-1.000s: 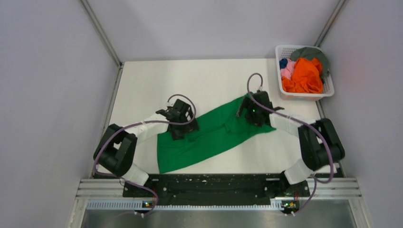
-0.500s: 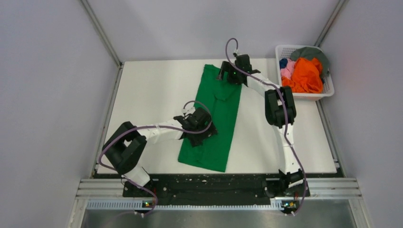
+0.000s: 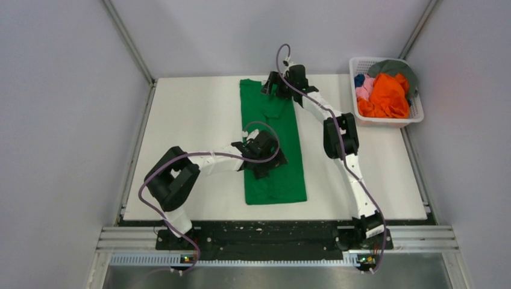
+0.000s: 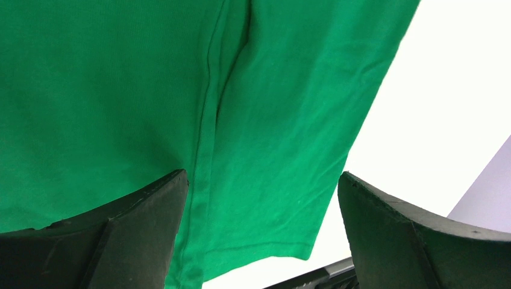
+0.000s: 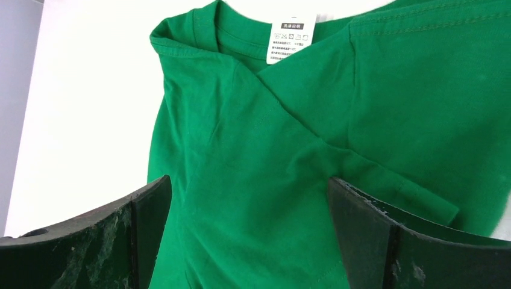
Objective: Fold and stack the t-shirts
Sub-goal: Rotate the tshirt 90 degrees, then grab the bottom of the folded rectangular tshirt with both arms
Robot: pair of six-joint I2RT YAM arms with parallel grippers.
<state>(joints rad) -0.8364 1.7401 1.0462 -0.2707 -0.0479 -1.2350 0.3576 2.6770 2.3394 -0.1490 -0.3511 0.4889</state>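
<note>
A bright green t-shirt [image 3: 265, 117] lies flat on the white table as a long narrow strip, collar end far, hem near. My right gripper [image 3: 278, 89] hovers open over the collar end. In the right wrist view its jaws [image 5: 248, 180] stand wide apart above the green cloth [image 5: 241, 150], and the white tag [image 5: 290, 41] shows at the neckline. My left gripper [image 3: 264, 156] is open over the strip's near half. The left wrist view shows its jaws [image 4: 262, 177] spread above the cloth [image 4: 120, 90], close to a sewn hem and a corner of the shirt.
A white lattice basket [image 3: 357, 61] stands at the far right corner, holding orange [image 3: 388, 96], pink [image 3: 364, 89], grey [image 3: 395, 67] and blue [image 3: 359, 79] shirts. Grey walls close in both sides. The black base rail [image 3: 265, 235] runs along the near edge.
The green shirt has swung from a diagonal lie to a straight far-to-near strip. My right arm has stretched out to the far end; my left gripper has shifted right onto the strip.
</note>
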